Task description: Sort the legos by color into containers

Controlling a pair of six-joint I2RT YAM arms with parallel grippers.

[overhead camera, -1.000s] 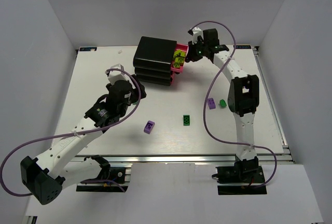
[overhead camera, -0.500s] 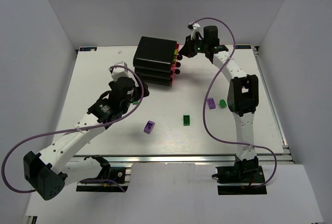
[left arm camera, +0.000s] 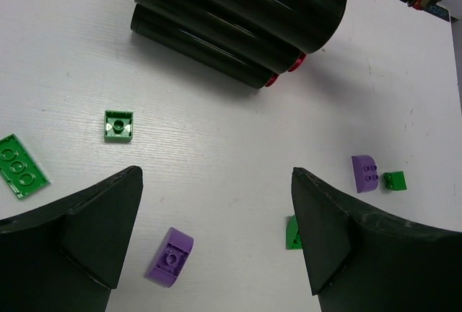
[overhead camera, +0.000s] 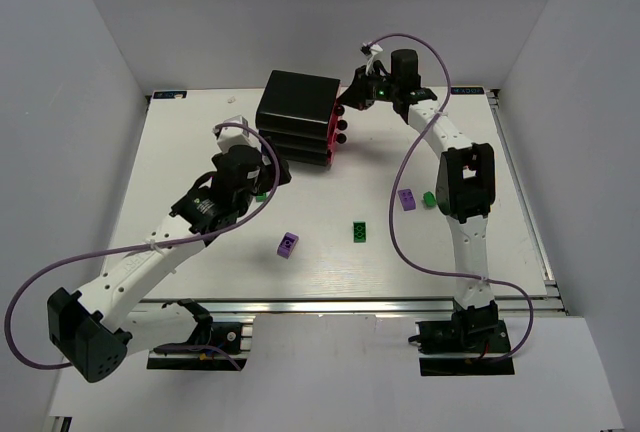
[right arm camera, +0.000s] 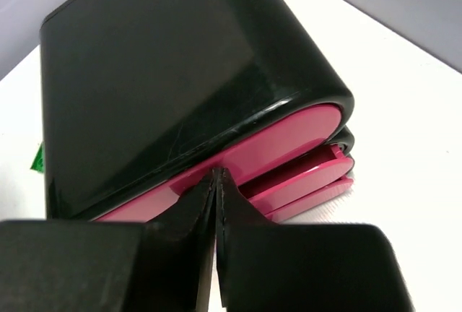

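R hand (right arm camera: 216,189) clenched, tips against top drawer (right arm camera: 289,142) front. L hand (left arm camera: 216,232) released, hovering over surface; purple lego (left arm camera: 170,256) right below it, L arm nearer, long axis diagonal btw fingers.

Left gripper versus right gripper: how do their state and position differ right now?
The left gripper is open, jaws spread wide, hovering above loose bricks such as the purple brick. The right gripper is shut, fingers pressed together against the top pink drawer of the black cabinet. The left is over mid-table; the right is at the far edge beside the cabinet. Neither holds a brick.
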